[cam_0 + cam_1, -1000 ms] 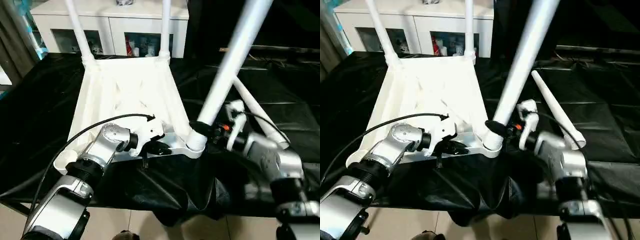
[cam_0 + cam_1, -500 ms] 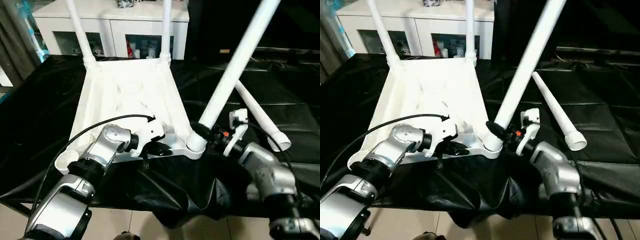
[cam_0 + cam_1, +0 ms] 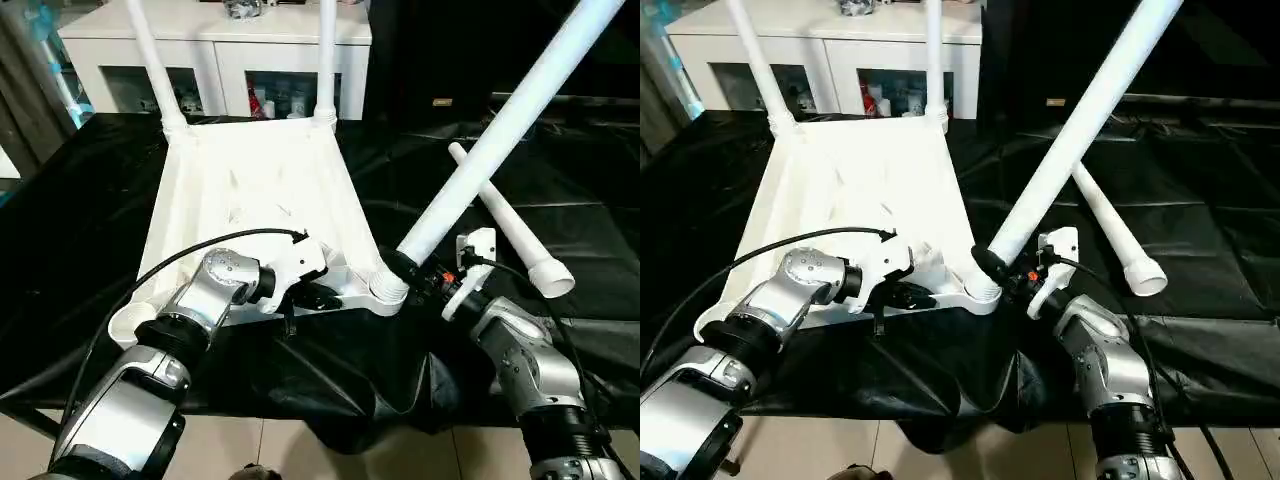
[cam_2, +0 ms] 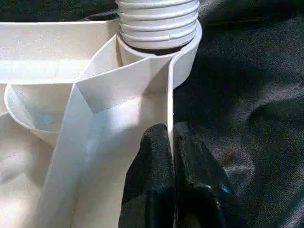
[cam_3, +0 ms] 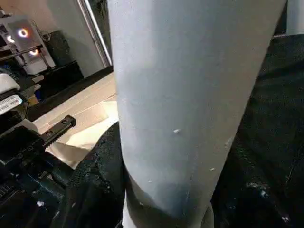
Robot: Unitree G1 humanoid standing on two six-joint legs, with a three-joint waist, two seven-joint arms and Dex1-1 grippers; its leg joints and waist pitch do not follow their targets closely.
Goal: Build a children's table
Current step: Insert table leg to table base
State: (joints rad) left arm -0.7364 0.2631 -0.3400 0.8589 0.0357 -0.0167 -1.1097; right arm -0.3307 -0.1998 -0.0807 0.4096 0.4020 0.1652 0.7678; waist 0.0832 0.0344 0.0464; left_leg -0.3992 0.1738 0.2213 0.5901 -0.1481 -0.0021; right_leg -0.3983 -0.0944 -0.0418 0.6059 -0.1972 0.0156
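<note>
- Left arm reached forward across the table's near edge, forearm angled up toward the tabletop (image 3: 255, 190); a black cable looped over it.
- Left gripper (image 4: 171, 142) had its fingers pressed together, pinching the tabletop's thin near rim wall, just beside the near right corner socket (image 3: 385, 290).
- Tabletop lay underside up on the black cloth (image 3: 80, 230); two legs (image 3: 150, 55) stood upright in the far corner sockets, tops cut off by the frame.
- Near left socket (image 3: 128, 322) was partly hidden behind the left arm.
- Third leg (image 3: 500, 140) leaned steeply to the right, its threaded end at the near right socket; how far it was seated could not be made out.
- Right gripper (image 3: 1005, 275) clasped that leg's base, fingers half closed around it and mostly hidden by the tube.
- Right forearm rose from the lower right, wrist bent inward.
- Fourth leg (image 3: 510, 220) lay loose on the cloth, right of the tabletop.
</note>
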